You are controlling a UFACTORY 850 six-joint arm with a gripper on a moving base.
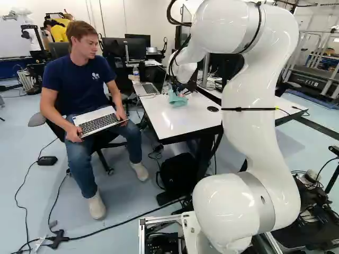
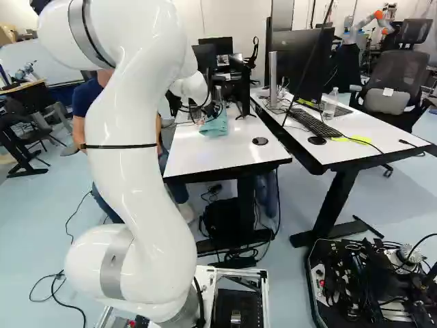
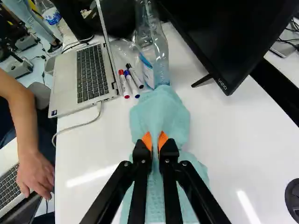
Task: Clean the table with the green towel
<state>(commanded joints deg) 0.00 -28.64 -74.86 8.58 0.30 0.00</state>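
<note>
Pinching a fold of the green towel (image 3: 161, 109) — the end effector (image 1: 175, 88) narrow around it, cloth on the white surface (image 3: 229, 135).
Just beyond lie a clear bottle (image 3: 160, 58) and markers (image 3: 131, 81) — open laptop (image 3: 91, 72) to one side, monitor (image 3: 229, 37) to the other.

- The thick, glossy white arm (image 1: 249, 140) is showing smooth, rounded segments.
- Silver-grey metal bands (image 1: 260, 193) are ringing its joints.
- A thin black strap (image 1: 249, 109) is circling one link.
- Loose black cables (image 1: 168, 15) are looping outside the shell.
- The black two-fingered end effector (image 1: 177, 92) is bearing ribbed orange pads (image 3: 147, 140) and small round screws (image 3: 184, 163).
</note>
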